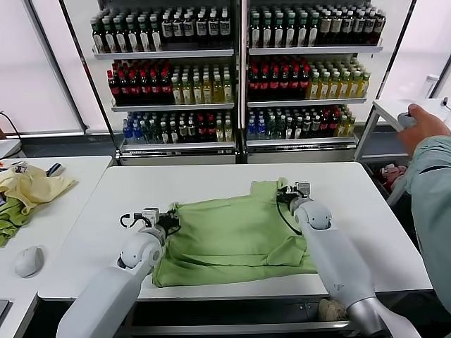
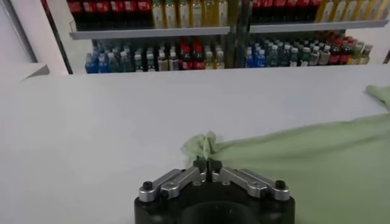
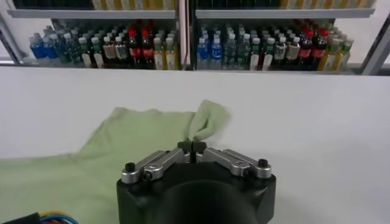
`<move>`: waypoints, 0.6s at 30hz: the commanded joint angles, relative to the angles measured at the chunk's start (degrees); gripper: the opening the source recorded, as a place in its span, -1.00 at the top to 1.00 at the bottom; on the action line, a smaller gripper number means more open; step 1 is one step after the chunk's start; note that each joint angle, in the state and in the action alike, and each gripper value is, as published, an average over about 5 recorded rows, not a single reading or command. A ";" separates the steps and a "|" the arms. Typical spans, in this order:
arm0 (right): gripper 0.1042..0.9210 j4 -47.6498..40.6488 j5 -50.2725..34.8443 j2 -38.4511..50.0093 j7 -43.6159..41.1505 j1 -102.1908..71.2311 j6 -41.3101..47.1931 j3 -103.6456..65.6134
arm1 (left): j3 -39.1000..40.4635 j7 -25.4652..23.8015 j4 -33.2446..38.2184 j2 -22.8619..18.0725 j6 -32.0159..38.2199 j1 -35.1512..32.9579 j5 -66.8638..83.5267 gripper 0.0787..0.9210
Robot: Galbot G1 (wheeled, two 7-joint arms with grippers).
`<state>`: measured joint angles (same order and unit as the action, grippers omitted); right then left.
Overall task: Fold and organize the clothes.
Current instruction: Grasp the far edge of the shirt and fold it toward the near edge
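Observation:
The clothes are one light sage-green shirt (image 1: 232,236), lying partly folded in the middle of the white table (image 1: 176,183). My left gripper (image 1: 171,220) is at the shirt's left edge. In the left wrist view its fingertips (image 2: 207,163) are shut on a bunched-up bit of the shirt's edge (image 2: 204,145). My right gripper (image 1: 282,197) sits at the shirt's far right corner. The right wrist view shows that gripper (image 3: 192,147) shut on the fabric where a sleeve (image 3: 207,119) rises in a fold. No buttons or printed patch show.
A pale yellow cloth (image 1: 32,186) and a darker green cloth (image 1: 8,218) lie on the side table at left, with a white rounded object (image 1: 28,260) nearer. A person's arm (image 1: 430,183) reaches in at right. Bottle shelves (image 1: 232,70) stand behind.

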<state>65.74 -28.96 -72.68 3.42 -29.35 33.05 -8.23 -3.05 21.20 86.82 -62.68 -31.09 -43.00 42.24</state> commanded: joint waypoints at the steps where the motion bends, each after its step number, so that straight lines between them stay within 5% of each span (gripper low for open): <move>1: 0.97 15.60 -1.97 3.35 0.34 -6.63 0.00 -2.00 | -2.47 0.09 10.88 2.46 2.46 -4.47 1.75 0.97; 18: 0.97 37.01 -4.21 10.40 1.33 -23.22 0.06 -11.80 | -6.35 -0.36 26.01 6.29 1.57 -16.37 2.57 0.97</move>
<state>90.29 -32.46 -65.46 4.61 -42.97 33.26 -15.04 -7.61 20.93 103.26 -58.12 -29.49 -51.63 44.50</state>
